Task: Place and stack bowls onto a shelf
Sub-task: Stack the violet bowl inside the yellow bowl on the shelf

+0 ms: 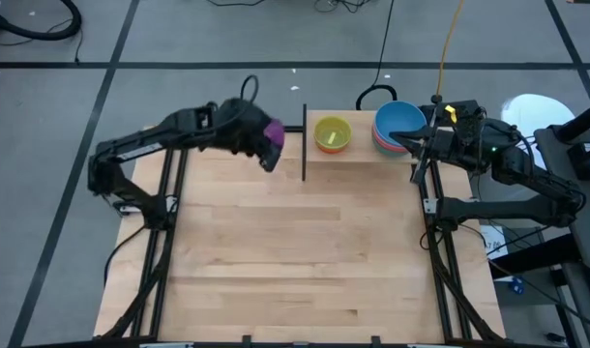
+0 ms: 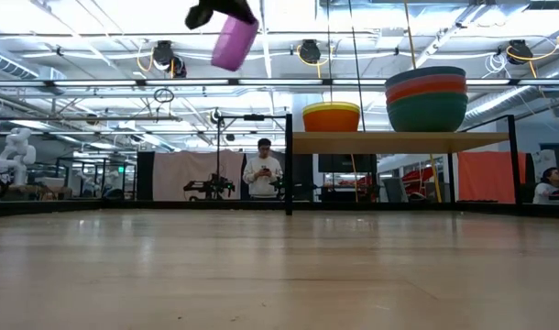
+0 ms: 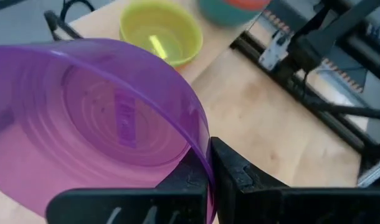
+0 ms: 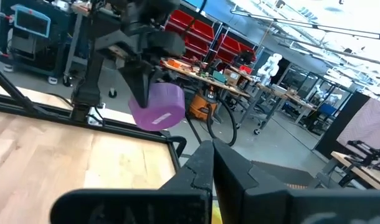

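High view showed me my left gripper (image 1: 268, 145) pinching the purple bowl (image 1: 273, 131) beside the shelf (image 1: 358, 159); right gripper (image 1: 418, 147) was closed, empty.

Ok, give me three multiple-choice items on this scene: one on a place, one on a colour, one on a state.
1. Where is the purple bowl?
A. On the shelf
B. In the air, left of the shelf
C. On the floor

2. What colour is the top bowl of the stack?
A. Blue
B. Green
C. Black

3. How is the left gripper?
A. Open, empty
B. Out of sight
C. Shut on the bowl's rim

Answers:
1 B: the low view shows it hanging above and beside the shelf.
2 A: the high view shows blue uppermost.
3 C: its fingers pinch the purple wall.
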`<move>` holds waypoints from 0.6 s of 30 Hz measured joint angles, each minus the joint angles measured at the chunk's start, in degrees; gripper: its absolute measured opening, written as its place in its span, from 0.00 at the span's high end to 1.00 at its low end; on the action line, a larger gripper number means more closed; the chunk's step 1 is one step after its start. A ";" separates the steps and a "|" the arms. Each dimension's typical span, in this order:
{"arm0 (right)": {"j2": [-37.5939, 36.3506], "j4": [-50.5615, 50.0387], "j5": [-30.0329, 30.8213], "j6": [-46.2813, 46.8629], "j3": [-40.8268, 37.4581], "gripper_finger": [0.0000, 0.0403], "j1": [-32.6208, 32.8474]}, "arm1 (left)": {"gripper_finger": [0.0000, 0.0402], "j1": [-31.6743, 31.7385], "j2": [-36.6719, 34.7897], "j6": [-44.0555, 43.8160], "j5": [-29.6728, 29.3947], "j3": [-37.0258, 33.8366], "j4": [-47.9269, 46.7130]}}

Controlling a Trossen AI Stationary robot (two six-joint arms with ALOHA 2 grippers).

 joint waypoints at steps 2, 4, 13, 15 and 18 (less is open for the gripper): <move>-0.04 -0.02 1.31 -0.86 0.00 1.00 0.00 | 0.99 1.48 2.54 2.29 1.55 2.62 0.53; -0.06 -0.15 2.78 -1.30 0.00 1.00 -0.04 | 0.99 3.25 5.29 4.55 4.01 5.54 1.83; -0.06 -0.57 2.83 -1.02 0.00 1.00 -0.09 | 0.99 7.27 20.56 13.56 10.52 24.00 0.25; -0.06 -0.70 2.84 -0.97 0.00 1.00 -0.09 | 0.99 8.07 23.63 14.67 12.02 27.94 0.74; -0.06 -0.69 2.84 -0.89 0.00 1.00 -0.09 | 0.99 9.16 27.16 16.07 13.93 32.31 1.14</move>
